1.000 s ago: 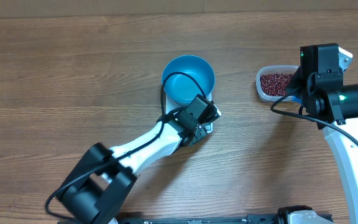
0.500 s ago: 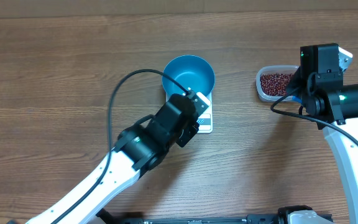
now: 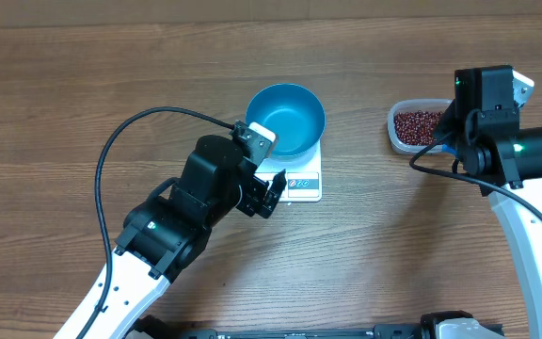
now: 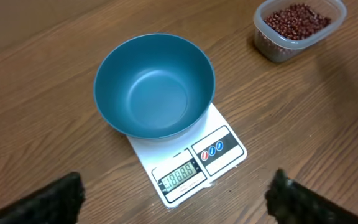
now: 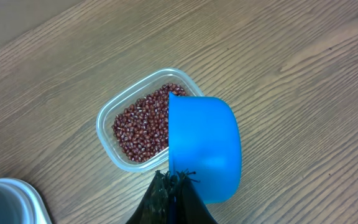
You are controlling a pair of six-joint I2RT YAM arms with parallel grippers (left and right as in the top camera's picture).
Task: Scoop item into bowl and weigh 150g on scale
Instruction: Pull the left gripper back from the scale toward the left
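**Bowl is on the scale, but no beans are in it yet**

The wooden table (image 3: 64,85) carries all the things. The left arm reaches from the near left toward the middle. The left gripper (image 4: 179,202) hangs just on the near side of the scale, its fingers (image 4: 42,199) spread wide, with nothing between them. The right arm stands at the right side, above the tub. The right gripper (image 5: 176,186) is closed tight on the handle of the scoop.

The bowl (image 3: 285,121) sits on the far part of the scale (image 3: 299,184), in the middle of the table. Its inside is bare, with not one bean in it. The display strip and the buttons of the scale stay uncovered on the near side. Digits show on the display, but I cannot read them with certainty.

The tub (image 3: 393,127) stands to the right of the scale, well apart from it. The scoop (image 5: 204,149) hovers above the tub, over its right part in the wrist view, and no beans show on it. The beans (image 5: 142,127) lie in a heap inside the tub, and none is seen on the table.

In my judgement only the preparation is done: the bowl is placed and the scale seems to be switched on. The real work is left: to dip the scoop into the beans, carry it left to the bowl, pour, and repeat until the display gives the wanted weight.
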